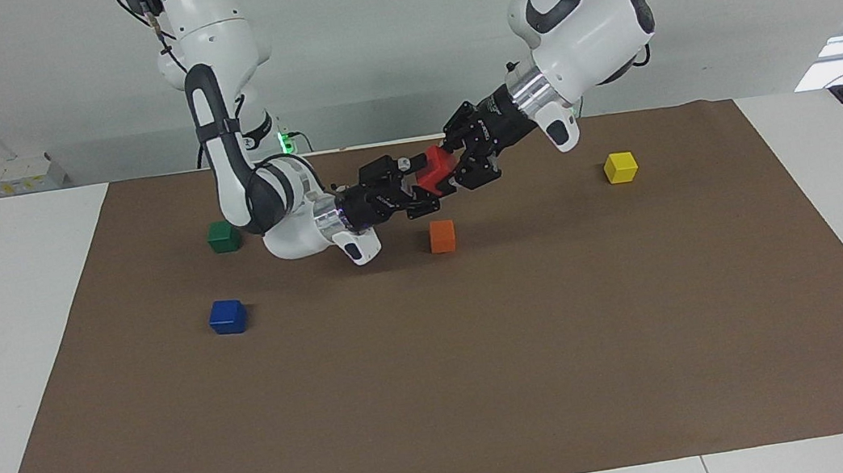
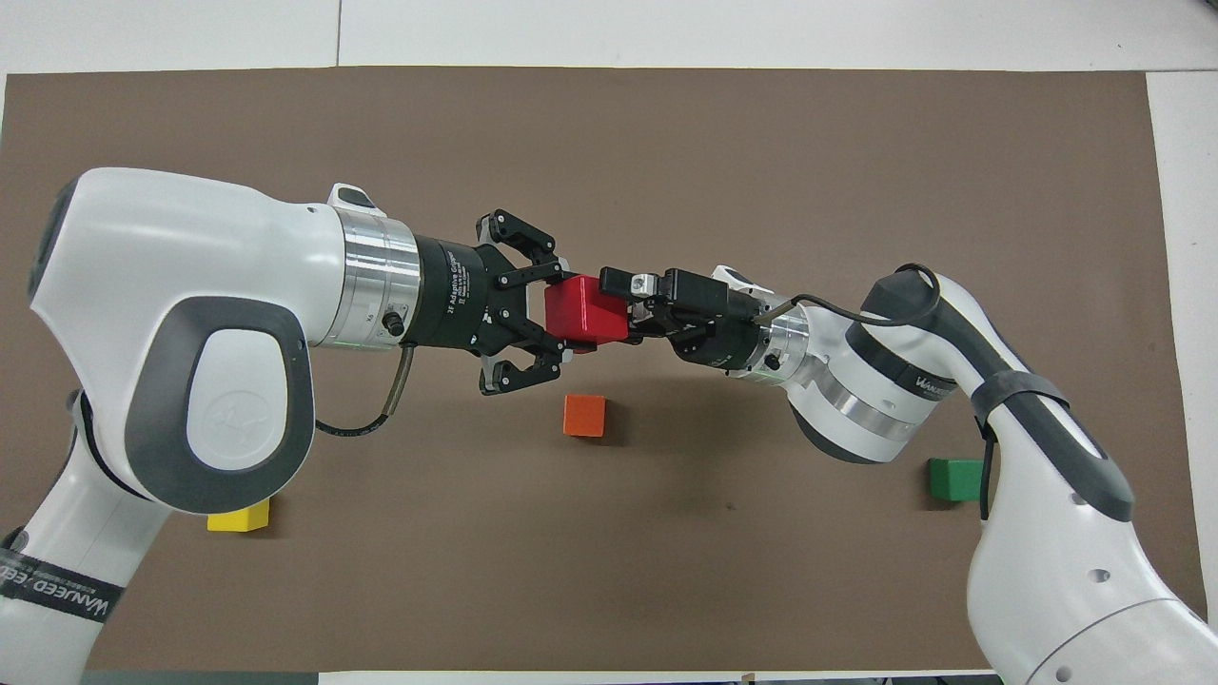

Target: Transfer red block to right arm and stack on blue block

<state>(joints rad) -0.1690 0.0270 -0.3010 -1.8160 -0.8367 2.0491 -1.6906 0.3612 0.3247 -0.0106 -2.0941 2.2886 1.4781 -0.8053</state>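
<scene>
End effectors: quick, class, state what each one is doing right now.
Left end effector: closed on the small glossy red cube.
Right end effector: at the same cube; still mostly open; whether it is closing cannot be told.

Brown mat (image 1: 443, 396) covers most of the white bench (image 1: 11, 339). Orange cube (image 1: 442, 236) on the mat near its middle. Yellow cube (image 1: 620, 167) toward the left arm's end, green cube (image 1: 224, 236) toward the right arm's end, both slightly nearer the robots than the orange one. All three well apart.
</scene>
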